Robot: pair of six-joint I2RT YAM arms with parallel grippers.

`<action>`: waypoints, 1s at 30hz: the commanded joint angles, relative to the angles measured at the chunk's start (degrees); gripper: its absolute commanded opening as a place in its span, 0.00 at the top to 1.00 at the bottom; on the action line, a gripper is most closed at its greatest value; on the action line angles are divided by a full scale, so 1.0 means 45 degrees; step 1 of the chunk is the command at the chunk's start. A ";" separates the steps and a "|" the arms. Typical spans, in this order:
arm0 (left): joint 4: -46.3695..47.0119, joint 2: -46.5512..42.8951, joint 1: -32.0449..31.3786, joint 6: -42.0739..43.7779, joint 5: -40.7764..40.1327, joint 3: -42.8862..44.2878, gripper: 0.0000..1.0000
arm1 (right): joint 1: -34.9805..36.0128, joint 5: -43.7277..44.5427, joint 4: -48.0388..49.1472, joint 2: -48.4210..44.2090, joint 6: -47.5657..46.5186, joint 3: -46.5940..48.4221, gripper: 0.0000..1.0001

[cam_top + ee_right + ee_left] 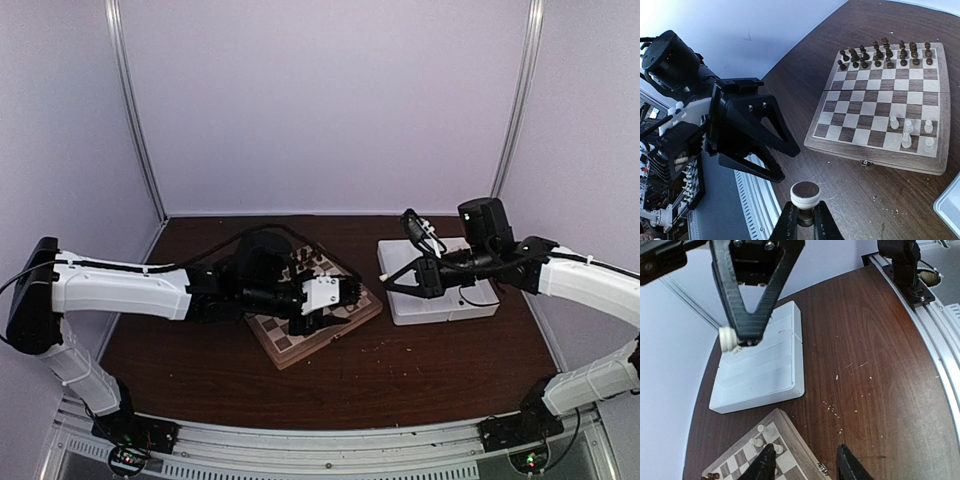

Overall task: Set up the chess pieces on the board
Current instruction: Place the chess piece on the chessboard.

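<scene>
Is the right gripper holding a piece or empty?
Holding one: the right gripper is shut on a cream chess piece, its round base facing the wrist camera.

The top camera stands high behind my two arms and looks down and forward, from far, over the whole brown surface (200, 370). My left wrist camera hangs close above a corner of the board (795, 437) and faces across the surface to the white tray (760, 375) and my right hand (747, 337). My right wrist camera looks the opposite way, at the board and my left hand (785, 161). All three views share the board.
</scene>
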 commanded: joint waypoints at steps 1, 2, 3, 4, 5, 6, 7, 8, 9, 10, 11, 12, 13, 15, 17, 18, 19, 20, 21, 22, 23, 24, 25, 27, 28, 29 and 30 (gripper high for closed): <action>0.2215 -0.0233 0.0019 0.2852 -0.0377 -0.0121 0.58 | 0.0263 -0.1200 -0.0069 0.0962 0.0147 0.0741 0.95; 0.2253 -0.0125 0.0024 0.3173 -0.0325 -0.0089 0.58 | 0.0348 -0.1386 -0.0063 0.1230 0.0211 0.0851 0.96; 0.2287 -0.0048 0.0024 0.3406 -0.0218 -0.0051 0.58 | 0.0409 -0.1570 -0.0082 0.1548 0.0255 0.0996 0.96; 0.2342 0.0043 0.0022 0.3551 -0.0122 0.0005 0.58 | 0.0463 -0.1711 -0.0111 0.1775 0.0285 0.1122 0.97; 0.2398 0.0139 0.0022 0.3620 -0.0017 0.0049 0.58 | 0.0517 -0.1821 -0.0156 0.1971 0.0279 0.1223 0.97; 0.2456 0.0205 0.0022 0.3645 0.0096 0.0120 0.57 | 0.0584 -0.1925 -0.0230 0.2133 0.0261 0.1311 0.97; 0.2517 0.0294 0.0019 0.3668 0.0140 0.0163 0.57 | 0.0651 -0.1990 -0.0298 0.2243 0.0210 0.1391 0.97; 0.2559 0.0376 0.0019 0.3717 0.0201 0.0205 0.57 | 0.0699 -0.1990 -0.0333 0.2303 0.0180 0.1413 0.98; 0.2545 0.0457 0.0034 0.3760 0.0309 0.0260 0.57 | 0.0751 -0.2010 -0.0301 0.2330 0.0166 0.1421 0.98; 0.2465 0.0487 0.0045 0.3848 0.0437 0.0310 0.56 | 0.0785 -0.2029 -0.0258 0.2351 0.0167 0.1417 0.97; 0.2399 0.0559 0.0037 0.3881 0.0556 0.0375 0.56 | 0.0813 -0.2105 -0.0184 0.2373 0.0179 0.1416 0.97; 0.2342 0.0607 0.0026 0.3873 0.0585 0.0435 0.56 | 0.0834 -0.2170 -0.0146 0.2388 0.0205 0.1416 0.97; 0.2292 0.0696 0.0022 0.3870 0.0594 0.0493 0.56 | 0.0860 -0.2215 -0.0126 0.2407 0.0211 0.1421 0.97; 0.2235 0.0789 0.0027 0.3867 0.0532 0.0558 0.56 | 0.0899 -0.2258 -0.0151 0.2427 0.0197 0.1417 0.97; 0.2219 0.0845 0.0031 0.3860 0.0530 0.0600 0.56 | 0.0905 -0.2260 -0.0217 0.2465 0.0146 0.1382 0.96; 0.2275 0.0860 0.0020 0.3829 0.0487 0.0602 0.56 | 0.0911 -0.2241 -0.0248 0.2502 0.0123 0.1378 0.96; 0.2321 0.0879 0.0029 0.3774 0.0481 0.0609 0.56 | 0.0927 -0.2224 -0.0259 0.2536 0.0115 0.1360 0.96; 0.2332 0.0893 0.0020 0.3730 0.0503 0.0610 0.55 | 0.0926 -0.2229 -0.0243 0.2562 0.0114 0.1341 0.96; 0.2338 0.0910 0.0019 0.3706 0.0500 0.0620 0.55 | 0.0936 -0.2228 -0.0214 0.2595 0.0133 0.1324 0.96; 0.2366 0.0924 0.0019 0.3687 0.0515 0.0629 0.55 | 0.0935 -0.2230 -0.0186 0.2616 0.0143 0.1319 0.96; 0.2384 0.0948 0.0029 0.3678 0.0507 0.0630 0.55 | 0.0964 -0.2257 -0.0166 0.2636 0.0152 0.1331 0.96; 0.2379 0.0948 0.0030 0.3677 0.0489 0.0630 0.55 | 0.0975 -0.2258 -0.0153 0.2660 0.0153 0.1347 0.96; 0.2405 0.0963 0.0020 0.3677 0.0472 0.0630 0.55 | 0.0993 -0.2258 -0.0159 0.2680 0.0153 0.1356 0.96; 0.2408 0.0978 0.0029 0.3700 0.0495 0.0630 0.55 | 0.1015 -0.2286 -0.0171 0.2723 0.0135 0.1386 0.96; 0.2406 0.0969 0.0030 0.3714 0.0504 0.0620 0.55 | 0.1025 -0.2278 -0.0190 0.2756 0.0124 0.1395 0.96; 0.2389 0.0956 0.0028 0.3728 0.0503 0.0612 0.56 | 0.1019 -0.2275 -0.0203 0.2773 0.0105 0.1411 0.96; 0.2379 0.0964 0.0020 0.3761 0.0540 0.0596 0.56 | 0.1028 -0.2287 -0.0214 0.2792 0.0108 0.1416 0.96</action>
